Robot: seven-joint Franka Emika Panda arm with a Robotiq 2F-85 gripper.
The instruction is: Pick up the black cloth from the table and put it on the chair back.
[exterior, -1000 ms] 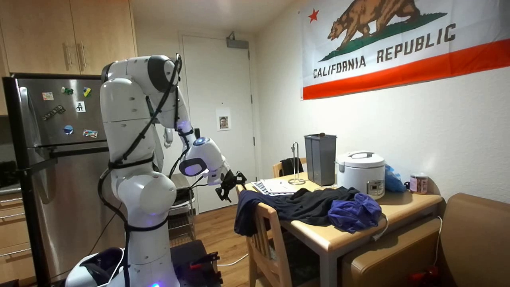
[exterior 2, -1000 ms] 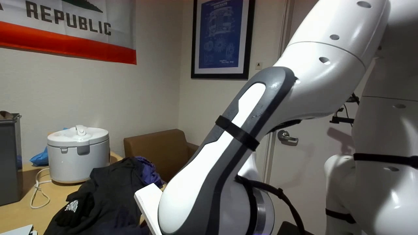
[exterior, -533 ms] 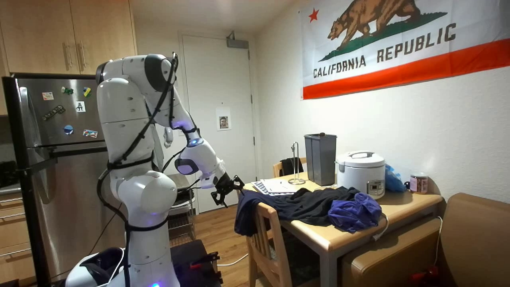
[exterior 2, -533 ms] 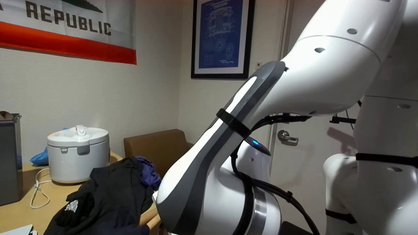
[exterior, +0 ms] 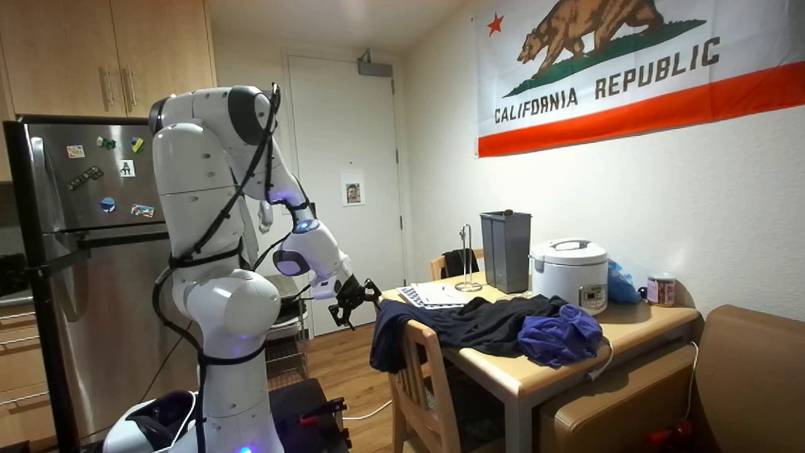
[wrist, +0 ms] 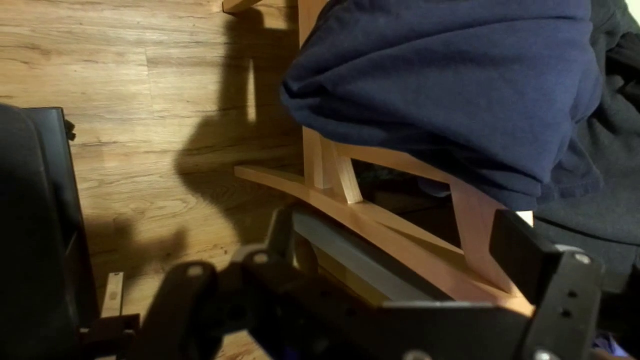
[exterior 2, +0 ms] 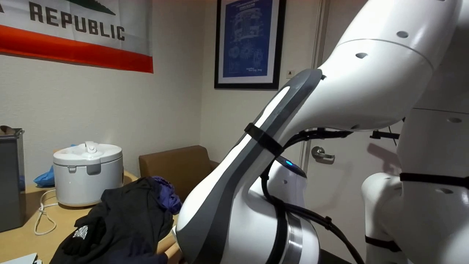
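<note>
The black cloth [exterior: 503, 321] lies rumpled on the table and also shows in an exterior view [exterior 2: 124, 212]. Its dark navy end [exterior: 390, 333] hangs over the back of the wooden chair [exterior: 434, 377]. In the wrist view the navy cloth [wrist: 450, 85] drapes over the chair's top rail, with black cloth [wrist: 615, 200] beyond it. My gripper [exterior: 364, 313] is open and empty, just beside the hanging end and apart from it. In the wrist view its spread fingers [wrist: 395, 235] have chair slats behind them. The arm hides the gripper in an exterior view.
A purple-blue cloth [exterior: 560, 336] lies against the black cloth. The table [exterior: 516, 371] also holds a rice cooker [exterior: 569, 270], a grey bin [exterior: 506, 251], a metal stand [exterior: 466, 258] and papers [exterior: 434, 294]. A brown bench [exterior: 619, 390] stands beside the table.
My gripper has moved back from the chair and table, slightly downward, and stays open. The forearm has shifted and turned with it. The cloths and chair look unchanged.
</note>
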